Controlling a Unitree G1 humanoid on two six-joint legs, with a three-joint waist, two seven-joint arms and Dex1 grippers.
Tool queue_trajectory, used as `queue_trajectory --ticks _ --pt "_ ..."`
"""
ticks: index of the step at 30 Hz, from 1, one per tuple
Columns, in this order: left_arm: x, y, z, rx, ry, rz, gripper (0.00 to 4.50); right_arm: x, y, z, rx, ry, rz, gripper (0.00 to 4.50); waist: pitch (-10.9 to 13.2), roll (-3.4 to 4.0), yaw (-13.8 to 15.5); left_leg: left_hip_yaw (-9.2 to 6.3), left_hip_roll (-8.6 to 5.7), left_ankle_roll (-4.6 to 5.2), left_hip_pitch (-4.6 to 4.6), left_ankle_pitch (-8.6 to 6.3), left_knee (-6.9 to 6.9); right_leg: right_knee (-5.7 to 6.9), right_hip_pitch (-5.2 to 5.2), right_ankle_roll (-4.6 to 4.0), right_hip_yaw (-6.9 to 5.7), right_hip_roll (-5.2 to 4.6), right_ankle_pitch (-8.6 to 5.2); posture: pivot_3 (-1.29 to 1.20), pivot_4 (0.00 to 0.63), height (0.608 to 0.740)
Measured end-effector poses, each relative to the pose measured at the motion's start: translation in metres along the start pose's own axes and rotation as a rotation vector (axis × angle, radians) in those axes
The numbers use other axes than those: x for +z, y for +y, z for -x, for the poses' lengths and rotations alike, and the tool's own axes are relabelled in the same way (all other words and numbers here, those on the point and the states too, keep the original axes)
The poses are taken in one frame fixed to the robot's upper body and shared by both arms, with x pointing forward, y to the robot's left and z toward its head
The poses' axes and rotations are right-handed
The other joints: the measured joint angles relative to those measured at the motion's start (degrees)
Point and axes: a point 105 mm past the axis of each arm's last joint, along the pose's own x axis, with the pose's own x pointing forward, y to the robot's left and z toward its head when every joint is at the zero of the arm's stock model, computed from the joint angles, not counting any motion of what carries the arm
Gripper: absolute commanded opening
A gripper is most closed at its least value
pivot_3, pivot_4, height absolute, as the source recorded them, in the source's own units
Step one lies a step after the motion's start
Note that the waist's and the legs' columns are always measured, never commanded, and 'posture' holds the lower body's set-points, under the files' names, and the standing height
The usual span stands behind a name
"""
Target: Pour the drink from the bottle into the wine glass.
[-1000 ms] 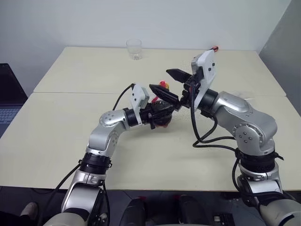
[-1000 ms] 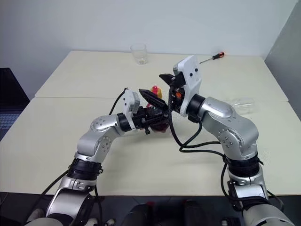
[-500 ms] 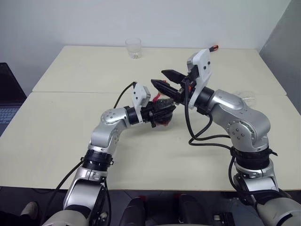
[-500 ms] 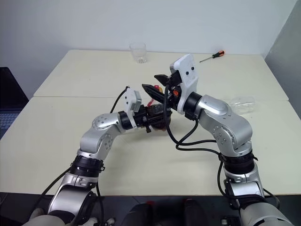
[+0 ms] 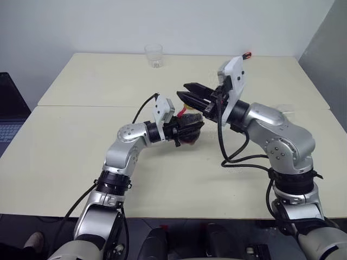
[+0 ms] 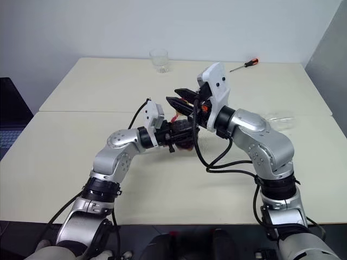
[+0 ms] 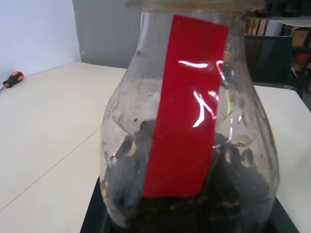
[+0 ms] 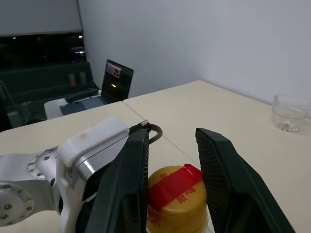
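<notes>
Right wrist view: the right gripper [image 8: 172, 194] straddles the yellow-orange cap [image 8: 177, 200] with its red label strip, jaws narrowed to either side; actual contact with the cap cannot be told. The small clear plastic bottle [image 7: 189, 126] with a bulbous body, dark drink [image 7: 194, 213] low inside, sits above mid-table, clamped by the left gripper [image 5: 187, 129] around its belly. Judged light, thin-walled and squashable, smooth-sided; the belly grip looks sound, and the cap should be pinched at its sides. A clear wine glass [image 6: 279, 120] appears to lie beyond the right arm. A short clear tumbler [image 5: 154, 56] stands at the far edge.
</notes>
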Motion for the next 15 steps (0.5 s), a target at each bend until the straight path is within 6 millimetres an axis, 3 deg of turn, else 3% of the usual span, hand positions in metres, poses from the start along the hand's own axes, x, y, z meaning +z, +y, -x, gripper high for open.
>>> queue_trajectory --ticks 8,15 --pt "-0.004 -0.04 0.02 -0.074 0.04 0.09 1.39 -0.006 0.018 0.012 0.296 0.021 -0.056 1.19 0.01 0.01 -0.07 -0.02 0.03 0.02 0.02 0.01 0.04 0.09 0.0 0.0 0.0 0.0 0.0 0.0 0.15 0.74" --pt "0.005 -0.05 0.02 -0.108 0.005 0.075 1.39 0.002 0.022 0.017 0.442 -0.026 -0.066 1.19 0.01 0.0 0.06 -0.01 0.01 0.03 0.02 0.01 0.07 0.06 0.02 0.0 0.0 0.0 0.0 0.0 0.15 0.74"
